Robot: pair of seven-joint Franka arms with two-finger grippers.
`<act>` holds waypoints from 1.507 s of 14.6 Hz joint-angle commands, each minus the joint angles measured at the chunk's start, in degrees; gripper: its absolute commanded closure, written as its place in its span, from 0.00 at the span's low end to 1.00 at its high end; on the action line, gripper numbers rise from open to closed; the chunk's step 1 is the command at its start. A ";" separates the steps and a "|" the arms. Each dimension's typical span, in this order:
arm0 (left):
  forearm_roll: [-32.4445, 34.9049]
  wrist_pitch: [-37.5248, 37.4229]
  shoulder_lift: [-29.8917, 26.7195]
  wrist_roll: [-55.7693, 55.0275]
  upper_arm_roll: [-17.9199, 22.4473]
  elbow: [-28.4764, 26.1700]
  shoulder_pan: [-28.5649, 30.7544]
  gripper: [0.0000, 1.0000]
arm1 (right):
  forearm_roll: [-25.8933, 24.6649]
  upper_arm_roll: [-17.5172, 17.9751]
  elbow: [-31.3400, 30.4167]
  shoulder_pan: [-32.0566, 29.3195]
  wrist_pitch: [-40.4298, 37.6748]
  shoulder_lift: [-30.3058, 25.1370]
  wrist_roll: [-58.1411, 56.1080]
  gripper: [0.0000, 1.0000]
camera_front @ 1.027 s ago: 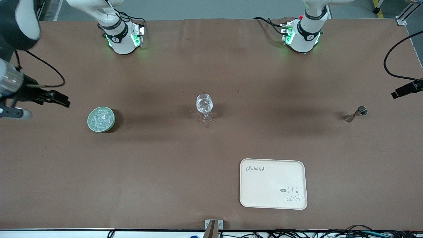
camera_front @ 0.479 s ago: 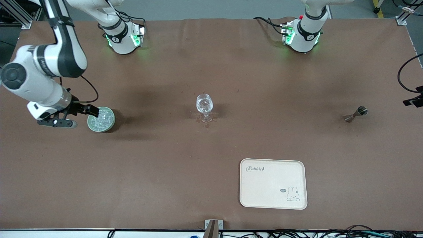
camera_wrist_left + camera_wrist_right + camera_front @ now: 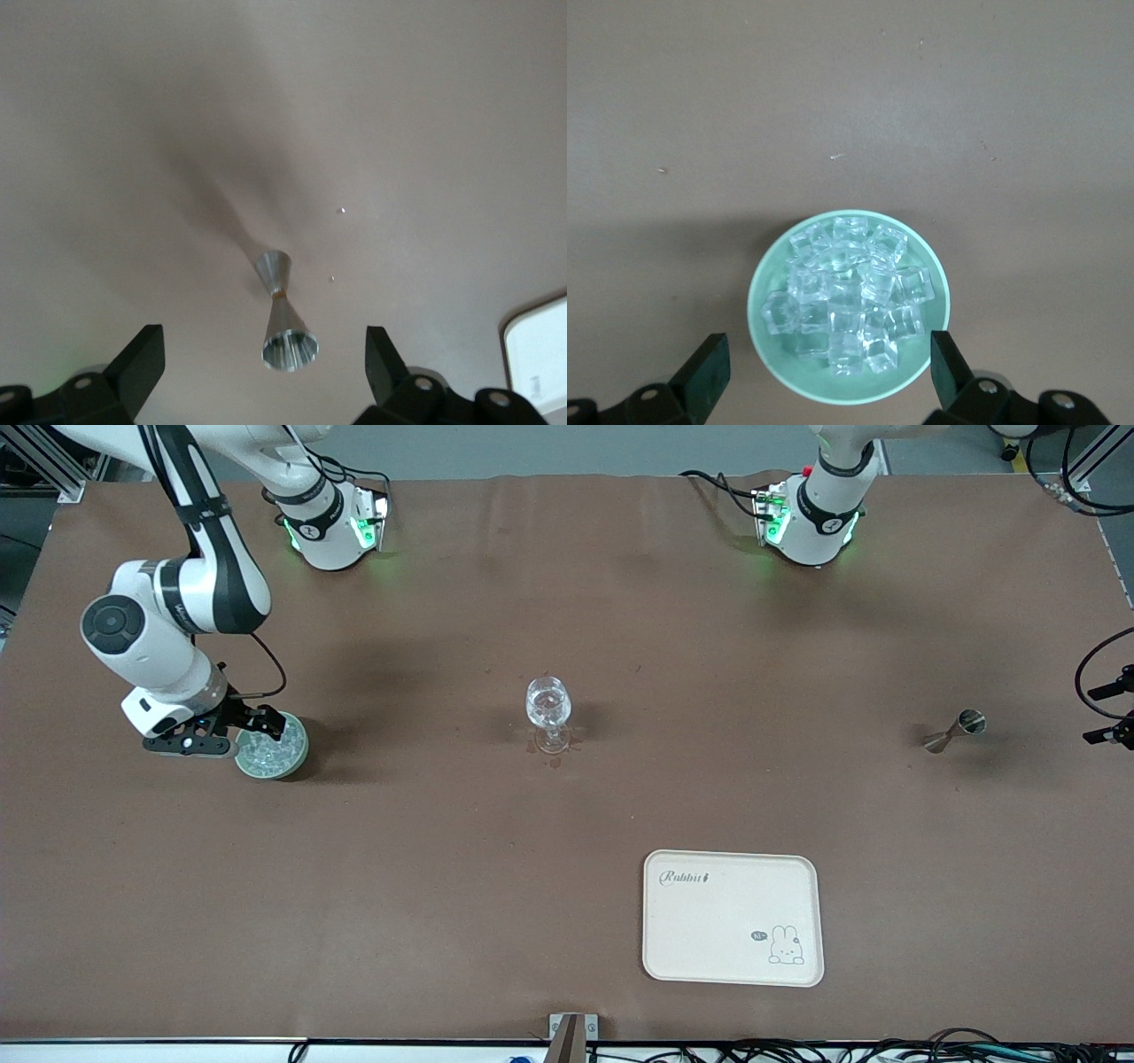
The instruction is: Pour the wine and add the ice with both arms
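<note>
A pale green bowl (image 3: 285,760) heaped with clear cubes of ice (image 3: 270,751) sits toward the right arm's end of the table. My right gripper (image 3: 257,728) hangs open just above the bowl's edge. In the right wrist view its black fingertips (image 3: 709,363) flank the bowl (image 3: 764,350) and the ice (image 3: 846,297). A steel jigger (image 3: 959,729) stands toward the left arm's end. My left gripper (image 3: 1107,711) is open at the picture's edge beside it. In the left wrist view the left gripper (image 3: 264,363) is open over the jigger (image 3: 283,323). The wine is not visible in any view.
A clear stemmed glass (image 3: 549,713) stands at the table's middle. Nearer the front camera lies a cream tray (image 3: 732,918) printed with a rabbit. A brown mat (image 3: 443,868) covers the table. Cables run along the near edge.
The right arm swung in from the table's end and brought its open gripper down over the ice bowl. The left gripper came down well lower at the picture's edge. Nothing was taken hold of.
</note>
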 commanded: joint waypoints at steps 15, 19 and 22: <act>-16.22 -5.68 15.62 -10.84 -1.53 3.24 8.26 0.00 | -2.43 -0.07 -3.03 -1.42 8.34 6.17 -1.23 0.35; -23.87 -12.70 18.52 -11.80 -2.66 3.42 11.23 0.00 | -3.57 -0.69 -3.03 -1.68 8.69 6.61 -1.14 0.36; -23.70 -13.52 18.71 -16.81 -8.03 4.48 13.97 0.00 | -3.84 -1.13 -3.03 -1.69 9.92 7.49 -1.14 0.36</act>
